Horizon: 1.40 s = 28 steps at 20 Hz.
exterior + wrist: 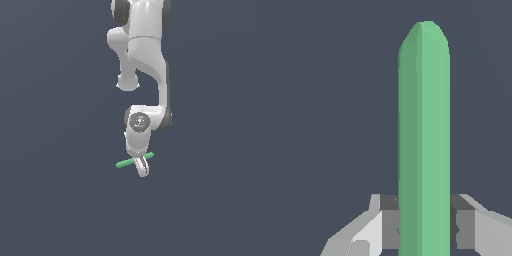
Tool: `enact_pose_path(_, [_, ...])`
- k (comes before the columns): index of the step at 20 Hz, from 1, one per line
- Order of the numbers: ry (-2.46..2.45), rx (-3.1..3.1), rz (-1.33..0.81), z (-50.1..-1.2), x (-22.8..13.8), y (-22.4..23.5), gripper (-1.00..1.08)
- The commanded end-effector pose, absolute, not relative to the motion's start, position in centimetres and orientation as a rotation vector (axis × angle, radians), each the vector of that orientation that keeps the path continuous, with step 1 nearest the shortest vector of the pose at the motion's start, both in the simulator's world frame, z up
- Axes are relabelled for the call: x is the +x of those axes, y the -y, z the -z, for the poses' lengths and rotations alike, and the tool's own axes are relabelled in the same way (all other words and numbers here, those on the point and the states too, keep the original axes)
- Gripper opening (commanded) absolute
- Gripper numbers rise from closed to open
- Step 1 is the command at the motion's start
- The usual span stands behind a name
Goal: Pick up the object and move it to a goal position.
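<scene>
The object is a thin green rod point(125, 162) with rounded ends, lying almost level and tilted slightly up toward the exterior view's right. My gripper point(142, 167) hangs from the white arm and is shut on the rod near its middle. In the wrist view the green rod point(423, 130) fills the picture lengthwise, and both grey fingers point(390, 227) press against its sides. One end of the rod pokes out on each side of the fingers in the exterior view. Whether the rod rests on the floor or hangs above it cannot be told.
A plain dark grey-blue ground point(60, 200) fills both views. The white arm point(145, 55) reaches down from the upper middle of the exterior view. No goal marker shows.
</scene>
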<state>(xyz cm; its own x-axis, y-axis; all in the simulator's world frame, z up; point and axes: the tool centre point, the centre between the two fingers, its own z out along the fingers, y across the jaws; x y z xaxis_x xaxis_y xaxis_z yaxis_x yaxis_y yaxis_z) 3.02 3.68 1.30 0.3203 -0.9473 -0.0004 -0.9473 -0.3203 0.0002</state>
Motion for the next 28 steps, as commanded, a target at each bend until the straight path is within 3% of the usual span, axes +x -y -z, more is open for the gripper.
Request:
enact_pose_path(1, [-1.831, -2.552, -0.001, -1.3, 3.0, -3.7, -1.00])
enact_pose_path(14, [-1.832, -2.552, -0.001, -4.3, 3.1, -2.6, -1.00])
enact_pose_path(28, [-1.835, -2.550, -0.002, -18.4, 3.3, 2.4, -1.00])
